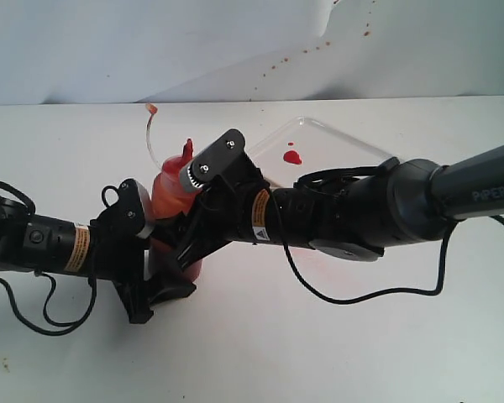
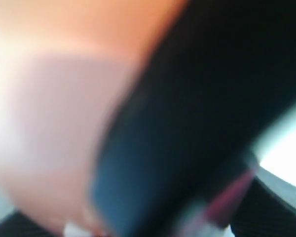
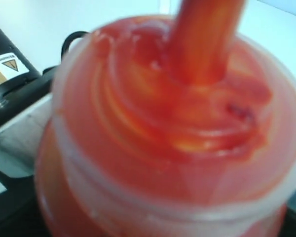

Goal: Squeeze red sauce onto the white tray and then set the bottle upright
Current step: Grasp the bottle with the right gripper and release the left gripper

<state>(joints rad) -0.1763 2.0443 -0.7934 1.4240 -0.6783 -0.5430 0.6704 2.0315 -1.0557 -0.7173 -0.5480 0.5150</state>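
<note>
**A:** Where is the bottle (image 1: 166,195)?

**B:** Near the middle of the tabletop (image 1: 336,353), roughly upright, nozzle (image 1: 186,149) up. The white tray (image 1: 353,144) lies at about two o'clock from it and carries a small blob of red sauce (image 1: 292,156).

**A:** And the tools?

**B:** The right tool (image 1: 187,243) reaches in from three o'clock, and its jaws sit around the bottle's body, apparently holding it. The left tool (image 1: 155,290) presses in from nine o'clock and grips the bottle's lower body.

**A:** What could go wrong?

**B:** Two arms crowd one soft bottle. If one lets go or pulls while the other clamps, the bottle may tip or squirt sauce onto the tabletop. The smeared wall also looks slippery, so it could slide in the jaws.

**A:** Anything hidden?

**B:** The bottle's base is behind the tools, so contact with the tabletop is unclear. The left wrist view is only an orange and dark blur. The right wrist view is filled by the bottle's top and shows the fingers only partly, at the lower corners. The tethered tip cap (image 1: 151,109) dangles at twelve o'clock.
</note>
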